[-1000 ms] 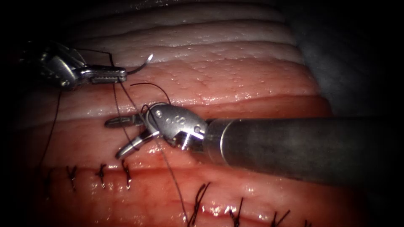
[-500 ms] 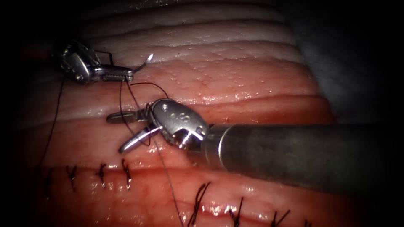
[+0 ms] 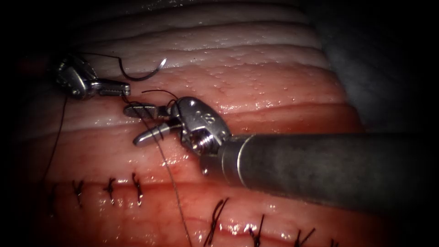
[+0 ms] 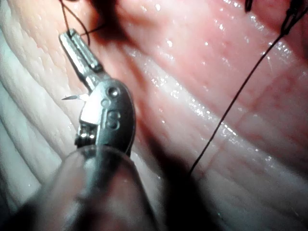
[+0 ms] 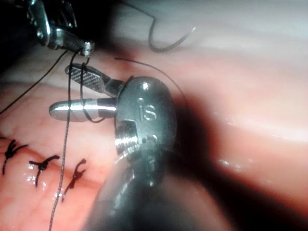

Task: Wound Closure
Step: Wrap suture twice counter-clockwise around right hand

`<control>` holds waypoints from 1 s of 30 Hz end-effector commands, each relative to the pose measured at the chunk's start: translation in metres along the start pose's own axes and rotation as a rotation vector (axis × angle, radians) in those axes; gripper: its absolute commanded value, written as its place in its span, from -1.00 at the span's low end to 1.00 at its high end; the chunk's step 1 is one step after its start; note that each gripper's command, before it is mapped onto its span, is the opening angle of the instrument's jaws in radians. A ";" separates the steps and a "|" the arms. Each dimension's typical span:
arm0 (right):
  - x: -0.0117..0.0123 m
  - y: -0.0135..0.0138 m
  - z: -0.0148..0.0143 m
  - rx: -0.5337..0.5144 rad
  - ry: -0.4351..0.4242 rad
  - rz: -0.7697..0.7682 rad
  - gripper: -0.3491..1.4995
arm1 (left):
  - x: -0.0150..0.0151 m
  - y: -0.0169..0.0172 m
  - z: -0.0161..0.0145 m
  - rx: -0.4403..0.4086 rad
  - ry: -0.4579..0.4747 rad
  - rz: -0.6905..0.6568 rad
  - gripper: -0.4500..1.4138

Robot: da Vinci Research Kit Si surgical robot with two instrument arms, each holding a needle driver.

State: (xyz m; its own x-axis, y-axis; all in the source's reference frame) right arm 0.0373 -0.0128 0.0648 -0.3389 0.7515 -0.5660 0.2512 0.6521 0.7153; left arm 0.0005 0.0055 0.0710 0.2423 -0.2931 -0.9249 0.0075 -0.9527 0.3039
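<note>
Upper left of the endoscope frame: the left tool has its jaws pinched on the thread. The needle lies loose on the tissue just above it. The right tool, jaws spread, has thread looped round them, with open tissue to the right.

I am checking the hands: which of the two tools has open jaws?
The right tool, entering from the endoscope view's right: its jaws stand apart with thread looped around them. The left tool's are shut.

Curved needle loose on pale tissue, dark thread trailing.
</note>
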 end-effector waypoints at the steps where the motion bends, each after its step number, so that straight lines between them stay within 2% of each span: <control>1: -0.0001 0.0008 0.0001 -0.020 0.019 0.001 0.05 | -0.0005 -0.0001 0.0001 0.005 0.004 0.004 -1.00; 5: 0.0004 0.0013 -0.0005 -0.066 0.061 0.011 -0.04 | 0.0000 0.0007 -0.0003 0.007 0.011 -0.002 -1.00; 13: 0.0007 0.0014 -0.0005 -0.071 0.066 0.015 -0.11 | 0.0003 0.0022 -0.0001 -0.004 0.029 -0.018 -1.00; 19: 0.0009 0.0009 -0.0001 -0.081 0.079 0.025 -0.11 | 0.0000 0.0025 0.0002 -0.003 0.029 -0.013 -1.00; 27: 0.0007 -0.0001 0.0015 -0.133 0.140 0.079 -0.11 | -0.0008 0.0036 0.0018 0.009 0.009 -0.026 -1.00; 30: 0.0011 -0.0002 0.0018 -0.159 0.170 0.098 0.03 | -0.0009 0.0047 0.0026 -0.001 -0.002 -0.032 -1.00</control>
State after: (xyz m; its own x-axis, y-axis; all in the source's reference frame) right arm 0.0377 -0.0122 0.0629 -0.4735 0.7736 -0.4210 0.1423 0.5389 0.8302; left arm -0.0019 0.0005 0.0722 0.2359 -0.2574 -0.9371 0.0237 -0.9625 0.2703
